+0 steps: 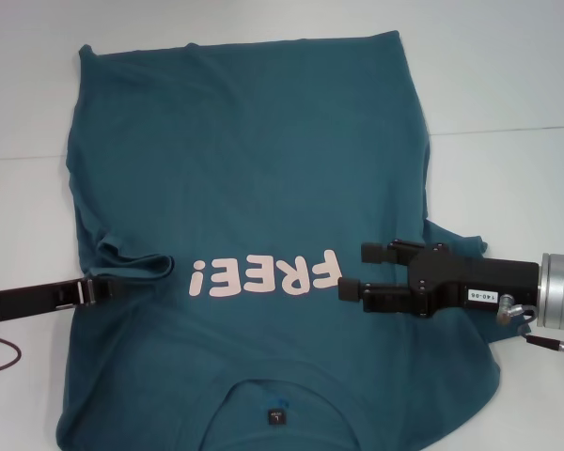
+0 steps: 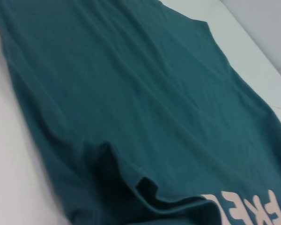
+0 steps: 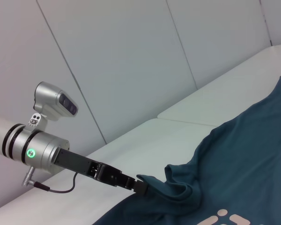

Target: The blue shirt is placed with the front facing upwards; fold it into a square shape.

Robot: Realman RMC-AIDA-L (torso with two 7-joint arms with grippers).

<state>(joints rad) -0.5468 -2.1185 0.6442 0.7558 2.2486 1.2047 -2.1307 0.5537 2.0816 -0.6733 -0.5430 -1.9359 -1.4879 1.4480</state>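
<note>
Left gripper (image 1: 113, 287): at the shirt's left edge, level with the lettering. Its fingers are pinched together on a bunched fold of the sleeve fabric. The right wrist view shows the same grip from across the table, the cloth lifted into a small ridge at the fingertips.

Blue shirt (image 1: 254, 169): spread flat on the white table (image 1: 508, 75), front up. Its hem lies at the far side, its collar at the near edge. It fills most of the middle of the head view. The left sleeve is gathered inward toward the chest.

"FREE!" lettering (image 1: 265, 276): pale pink, across the chest, upside down in the head view. It runs between the two grippers.

Neck tag (image 1: 276, 415): small and black, inside the collar at the near edge.

Right gripper (image 1: 359, 271): just right of the lettering, over the shirt's right chest. Its two black fingers are spread apart and hold nothing.
</note>
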